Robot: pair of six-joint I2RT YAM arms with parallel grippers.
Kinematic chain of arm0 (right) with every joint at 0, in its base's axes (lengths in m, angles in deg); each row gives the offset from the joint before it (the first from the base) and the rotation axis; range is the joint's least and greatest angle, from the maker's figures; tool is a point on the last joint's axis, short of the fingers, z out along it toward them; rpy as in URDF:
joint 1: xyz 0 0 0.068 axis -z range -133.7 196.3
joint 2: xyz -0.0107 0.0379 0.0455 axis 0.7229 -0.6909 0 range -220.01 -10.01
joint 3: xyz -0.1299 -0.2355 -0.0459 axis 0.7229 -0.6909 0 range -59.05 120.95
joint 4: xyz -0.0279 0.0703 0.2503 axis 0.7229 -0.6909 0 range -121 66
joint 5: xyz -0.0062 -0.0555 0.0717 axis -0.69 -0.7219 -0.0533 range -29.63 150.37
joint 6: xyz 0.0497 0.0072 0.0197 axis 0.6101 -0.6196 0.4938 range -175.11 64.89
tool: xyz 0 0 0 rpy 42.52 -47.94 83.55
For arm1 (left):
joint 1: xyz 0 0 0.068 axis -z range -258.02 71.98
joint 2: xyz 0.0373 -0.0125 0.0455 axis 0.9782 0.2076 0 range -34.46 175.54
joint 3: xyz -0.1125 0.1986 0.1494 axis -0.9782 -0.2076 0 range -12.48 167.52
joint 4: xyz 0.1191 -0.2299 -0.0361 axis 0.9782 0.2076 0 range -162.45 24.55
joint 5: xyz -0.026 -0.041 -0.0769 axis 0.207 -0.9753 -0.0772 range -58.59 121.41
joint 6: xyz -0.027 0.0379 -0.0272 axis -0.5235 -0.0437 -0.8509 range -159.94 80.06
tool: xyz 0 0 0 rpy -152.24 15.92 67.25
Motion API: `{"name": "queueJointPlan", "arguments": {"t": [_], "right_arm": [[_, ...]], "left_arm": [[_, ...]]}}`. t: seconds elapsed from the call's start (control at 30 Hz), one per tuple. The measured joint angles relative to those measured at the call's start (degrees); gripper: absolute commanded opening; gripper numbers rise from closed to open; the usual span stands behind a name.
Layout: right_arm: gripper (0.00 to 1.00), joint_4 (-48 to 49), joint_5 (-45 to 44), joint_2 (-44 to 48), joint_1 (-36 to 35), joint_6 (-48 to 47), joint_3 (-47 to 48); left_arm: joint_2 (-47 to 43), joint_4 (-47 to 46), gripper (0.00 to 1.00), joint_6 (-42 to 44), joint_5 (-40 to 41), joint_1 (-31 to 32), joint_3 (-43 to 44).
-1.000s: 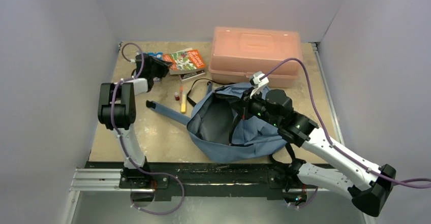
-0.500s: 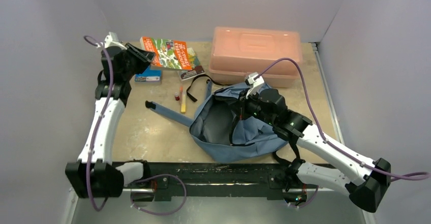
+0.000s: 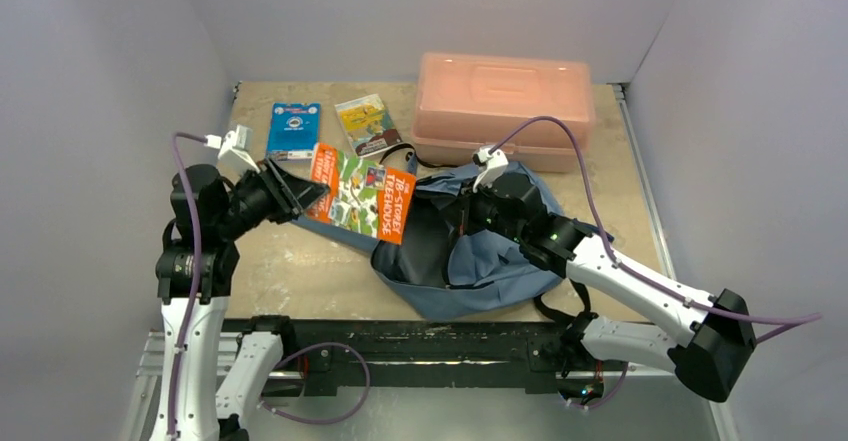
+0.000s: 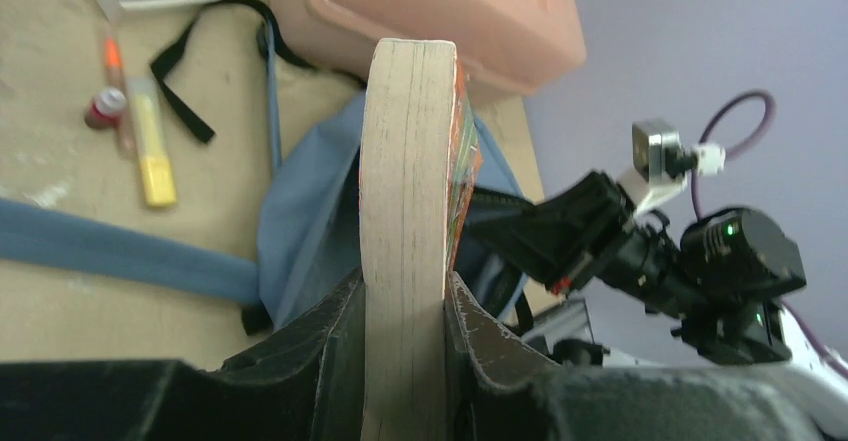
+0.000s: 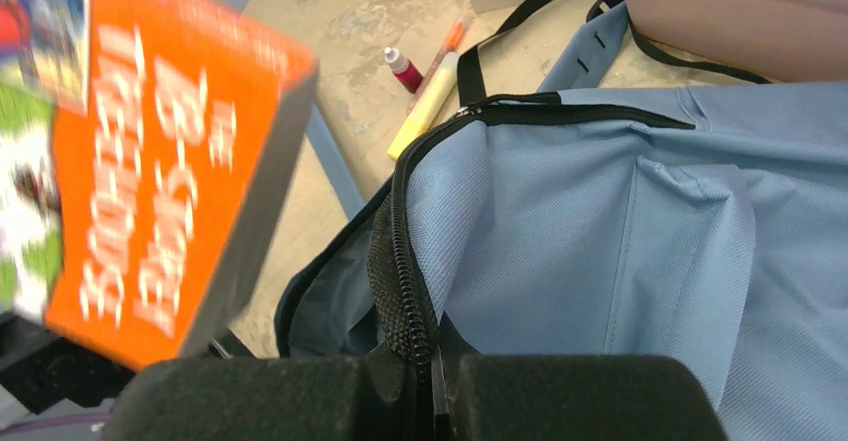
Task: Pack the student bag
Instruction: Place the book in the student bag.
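Nearest to me, the blue-grey bag (image 3: 500,266) lies at the middle of the surface (image 3: 300,271), close to its front edge, its mouth gaping toward the left. My right hand (image 5: 425,396) is pinched shut on the bag's black zip (image 5: 398,291) at the rim of that mouth, holding the fabric up. To the left, my left hand (image 4: 404,361) is clamped on the page edge of an orange book (image 3: 362,201), held in the air just beside the bag's opening; on its cover I can read "78-STOREY" in white, and the other words are too blurred for me to be sure of. On the surface beyond the bag lie a yellow marker (image 5: 428,104), a small red bottle (image 5: 404,69) and an orange pen (image 5: 452,39), close together beside a black strap (image 5: 520,11). Farther back lie a blue book (image 3: 293,129), its print too small to read, and a paperback (image 3: 366,124) whose spine reads "Evelyn Waugh". At the far edge stands a salmon-pink box (image 3: 503,109), lid closed.
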State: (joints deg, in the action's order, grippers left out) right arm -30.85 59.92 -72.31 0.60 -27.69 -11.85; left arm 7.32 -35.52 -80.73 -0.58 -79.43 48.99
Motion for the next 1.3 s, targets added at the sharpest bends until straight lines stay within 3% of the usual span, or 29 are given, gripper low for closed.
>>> {"name": "queueJointPlan", "arguments": {"t": [0.23, 0.43, 0.7, 0.9, 1.1, 1.3], "right_arm": [[0.00, 2.4, 0.0, -1.0, 0.0, 4.8, 0.0], [0.00, 3.3, 0.2, 0.6, 0.0, 8.0, 0.0], [0.00, 4.3, 0.9, 2.1, 0.0, 9.3, 0.0], [0.00, 7.1, 4.3, 1.2, 0.1, 10.1, 0.0], [0.00, 10.0, 6.9, 0.1, 0.1, 12.7, 0.0], [0.00, 13.6, 8.7, -0.4, 0.4, 17.7, 0.0]], "left_arm": [[-2.6, 4.0, 0.00, 0.0, -3.9, 4.5, -5.5], [-3.8, -1.8, 0.00, -4.6, 2.3, 16.1, -16.4], [-2.5, -4.7, 0.00, -13.0, 15.0, 17.6, -19.9], [4.8, -9.9, 0.00, -21.9, 15.0, 18.8, -19.9], [5.7, -14.9, 0.00, -29.3, 17.4, 24.2, -20.3], [5.6, -23.7, 0.00, -36.5, 25.1, 32.4, -25.6]]}}
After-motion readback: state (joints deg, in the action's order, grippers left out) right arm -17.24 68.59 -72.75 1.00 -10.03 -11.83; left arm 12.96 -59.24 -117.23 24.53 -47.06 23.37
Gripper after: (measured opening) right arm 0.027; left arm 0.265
